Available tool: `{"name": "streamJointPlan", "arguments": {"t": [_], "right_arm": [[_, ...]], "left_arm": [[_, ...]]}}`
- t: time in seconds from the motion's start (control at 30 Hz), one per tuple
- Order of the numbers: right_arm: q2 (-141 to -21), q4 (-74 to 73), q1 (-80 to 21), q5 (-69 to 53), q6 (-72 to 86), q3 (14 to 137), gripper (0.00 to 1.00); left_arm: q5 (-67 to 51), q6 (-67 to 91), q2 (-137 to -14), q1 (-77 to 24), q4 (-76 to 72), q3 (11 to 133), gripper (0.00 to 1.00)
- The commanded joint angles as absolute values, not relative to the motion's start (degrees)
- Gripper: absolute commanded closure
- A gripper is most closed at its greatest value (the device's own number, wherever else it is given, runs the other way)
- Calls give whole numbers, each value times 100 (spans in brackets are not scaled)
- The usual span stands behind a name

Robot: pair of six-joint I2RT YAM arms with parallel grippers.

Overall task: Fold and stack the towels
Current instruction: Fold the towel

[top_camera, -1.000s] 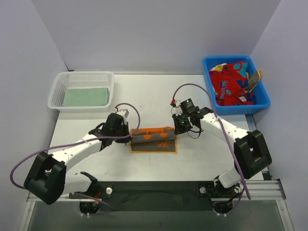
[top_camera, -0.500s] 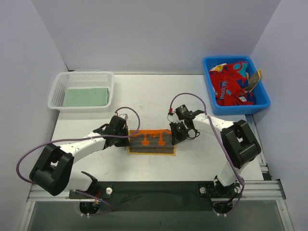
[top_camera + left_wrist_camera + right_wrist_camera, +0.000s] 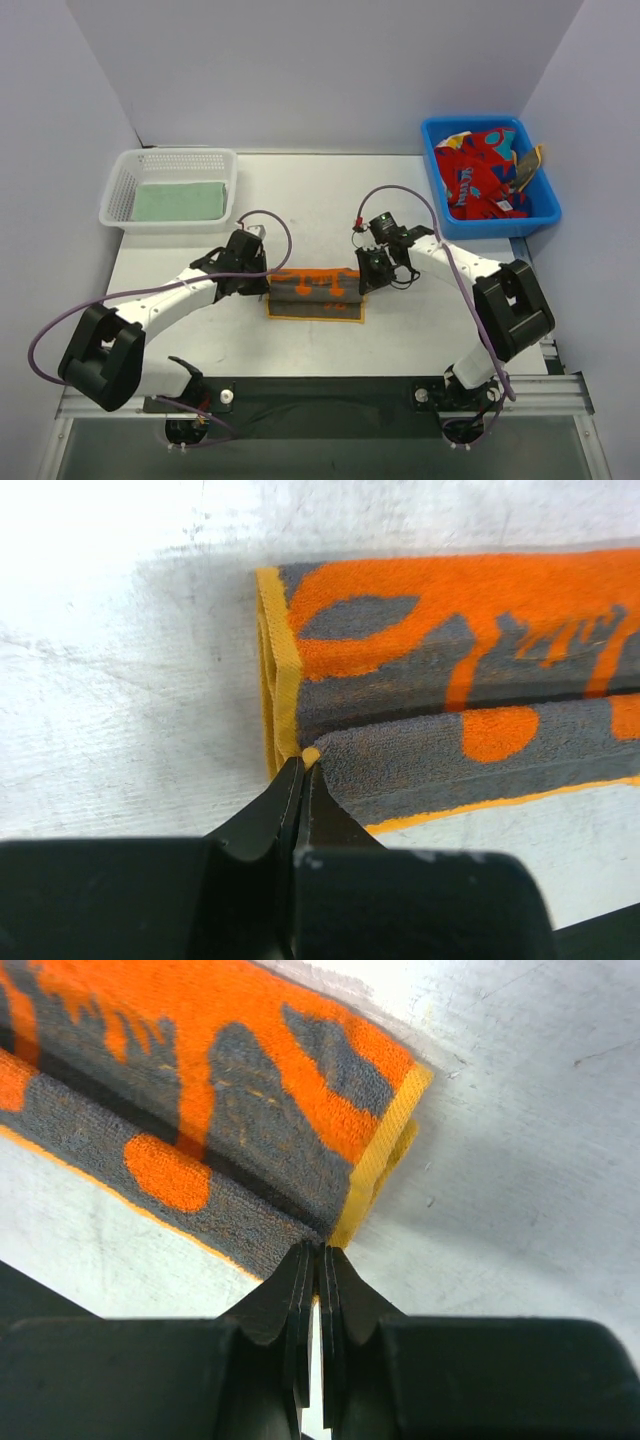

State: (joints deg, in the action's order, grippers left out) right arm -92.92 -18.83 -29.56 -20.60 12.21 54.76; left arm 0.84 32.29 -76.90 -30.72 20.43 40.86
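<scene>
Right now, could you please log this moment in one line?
left gripper, right gripper: shut on orange towel corners | green towel: in basket

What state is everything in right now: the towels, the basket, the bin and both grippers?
orange and grey towel: on the table, partly folded over lengthwise, pinched at both ends
left gripper: shut on a corner of that towel
right gripper: shut on the corner at the other end
green towel: folded flat, lying in the white mesh basket
red towels: crumpled, unfolded, piled in the blue bin
</scene>
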Motion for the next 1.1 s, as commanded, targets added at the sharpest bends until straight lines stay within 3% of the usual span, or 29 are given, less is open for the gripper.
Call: {"name": "streamJointPlan", "arguments": {"t": [0.0,0.23,0.57,0.63,0.7,0.77,0.87,0.9,1.07], "right_arm": [[-8912,-2302,-2962,-1846,1309,5704,100],[-8815,-2347,-3129,-2022,1573,5616,100],[-9579,-2119,-3181,-1942,1591,5344,100],[-9598,-2101,-3216,-1934,1573,5335,96],[-9484,-2118,-3252,-1916,1547,5335,90],[-9239,-2144,-3313,-1934,1521,5335,82],[-8792,-2258,-3349,-1969,1529,5335,75],[-8667,-2285,-3375,-1969,1547,5335,69],[-8034,-2338,-3410,-1934,1670,5457,65]], "left_arm": [[343,3094,-7339,-3085,2320,4517,100],[405,3050,-7295,-3085,2435,4509,100],[203,3129,-7936,-3094,2163,3999,98],[106,3190,-7937,-3094,2118,3964,90],[88,3225,-7745,-3094,2136,3929,74],[70,3243,-7542,-3085,2240,3972,48],[0,3296,-6945,-3102,2530,4034,33],[0,3339,-6604,-3103,2592,4060,26],[-141,3551,-5784,-3146,2637,4043,25]]}}
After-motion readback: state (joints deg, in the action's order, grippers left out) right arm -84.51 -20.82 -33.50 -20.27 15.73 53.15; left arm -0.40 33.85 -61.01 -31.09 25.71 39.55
